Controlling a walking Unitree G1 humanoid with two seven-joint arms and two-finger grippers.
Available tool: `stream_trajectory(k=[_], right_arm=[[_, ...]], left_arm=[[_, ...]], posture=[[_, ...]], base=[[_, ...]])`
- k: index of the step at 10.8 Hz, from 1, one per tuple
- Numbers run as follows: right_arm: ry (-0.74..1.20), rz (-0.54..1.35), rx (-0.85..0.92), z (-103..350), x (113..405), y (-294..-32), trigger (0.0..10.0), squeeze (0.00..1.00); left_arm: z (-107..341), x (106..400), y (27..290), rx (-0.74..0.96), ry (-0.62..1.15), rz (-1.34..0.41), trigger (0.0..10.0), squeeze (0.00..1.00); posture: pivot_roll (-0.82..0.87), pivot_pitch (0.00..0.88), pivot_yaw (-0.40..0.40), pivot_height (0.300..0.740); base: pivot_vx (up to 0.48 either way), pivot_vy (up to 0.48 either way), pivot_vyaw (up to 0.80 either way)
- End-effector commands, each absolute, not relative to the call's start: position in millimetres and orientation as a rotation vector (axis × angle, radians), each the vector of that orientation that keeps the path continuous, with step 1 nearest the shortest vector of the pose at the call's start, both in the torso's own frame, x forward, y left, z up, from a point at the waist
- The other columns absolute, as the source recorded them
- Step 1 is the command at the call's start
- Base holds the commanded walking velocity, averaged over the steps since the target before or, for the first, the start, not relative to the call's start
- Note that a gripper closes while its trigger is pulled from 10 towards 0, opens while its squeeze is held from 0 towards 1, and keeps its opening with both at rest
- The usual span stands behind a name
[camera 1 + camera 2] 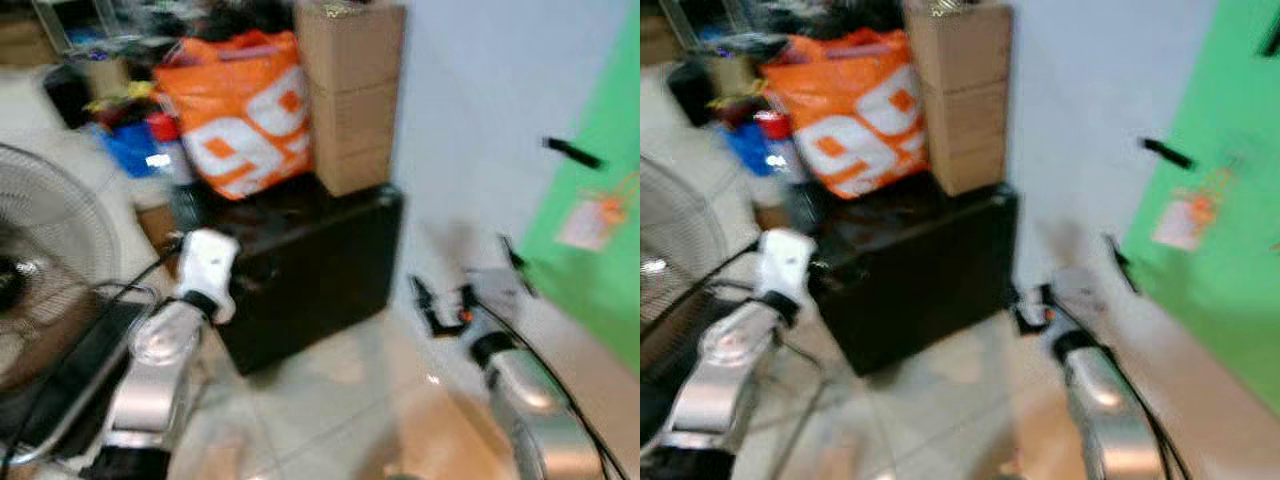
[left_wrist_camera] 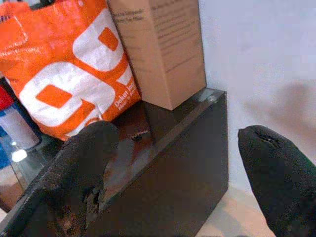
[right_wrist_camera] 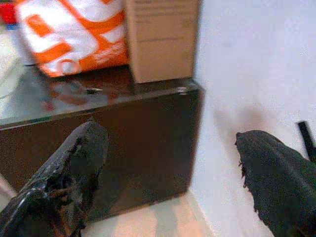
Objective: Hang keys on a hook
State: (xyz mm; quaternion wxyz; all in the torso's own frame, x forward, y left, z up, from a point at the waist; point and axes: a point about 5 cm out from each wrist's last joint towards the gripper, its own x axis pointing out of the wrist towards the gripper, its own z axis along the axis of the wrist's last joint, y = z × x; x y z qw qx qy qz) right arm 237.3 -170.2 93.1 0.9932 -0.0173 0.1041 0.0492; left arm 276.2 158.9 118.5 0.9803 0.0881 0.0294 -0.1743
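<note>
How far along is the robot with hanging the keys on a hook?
Done: cannot confirm. A blurred pale tag with an orange piece hangs on the green wall panel below a black peg; it may be the keys. In hand: nothing, as the left tool and right tool are open and empty. Left: unclear, unless that tag is the keys.

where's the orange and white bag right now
The orange and white shopping bag sits on top of the dark glossy cabinet, left of centre in the head views, leaning against the stacked brown cardboard boxes that stand by the white wall.
</note>
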Motion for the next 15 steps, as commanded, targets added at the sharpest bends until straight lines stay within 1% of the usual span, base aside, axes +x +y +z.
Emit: stream_trajectory(k=[1,9,10,11,12,13,14,15], right_arm=[[0.194,0.091,-0.036,96,240,-167,10.0,1.0],[0.177,0.061,-0.06,96,246,-168,10.0,1.0],[0.176,0.06,-0.064,96,246,-168,10.0,0.99],[0.176,0.061,-0.07,96,246,-168,10.0,0.64],[0.176,0.063,-0.074,96,247,-169,10.0,0.51],[0.174,0.067,-0.081,96,247,-170,10.0,0.13],[0.174,0.07,-0.087,96,248,-171,10.0,0.01],[0.174,0.073,-0.103,97,249,-173,10.0,0.0]], left_arm=[[122,279,167,0.189,0.053,-0.326,10.0,0.71],[121,282,167,0.189,0.053,-0.329,10.0,0.72],[121,283,166,0.187,0.051,-0.328,10.0,0.72],[121,284,164,0.181,0.049,-0.325,10.0,0.72],[120,284,162,0.177,0.048,-0.33,10.0,0.72],[120,284,160,0.177,0.046,-0.335,10.0,0.72],[120,284,159,0.176,0.045,-0.338,10.0,0.73],[118,285,157,0.172,0.045,-0.348,10.0,0.73]], posture=[[-0.11,0.0,0.066,0.732],[-0.1,0.0,0.064,0.732],[-0.1,0.0,0.062,0.732],[-0.11,0.0,0.062,0.732],[-0.11,0.0,0.056,0.732],[-0.11,0.0,0.053,0.732],[-0.11,0.0,0.051,0.732],[-0.13,0.0,0.052,0.732]], base=[[0.307,0.0,0.0],[0.307,0.0,0.0],[0.315,0.0,0.0],[0.315,0.0,0.0],[0.315,0.0,0.0],[0.315,0.0,0.0],[0.319,0.0,0.0],[0.319,0.0,0.0]])
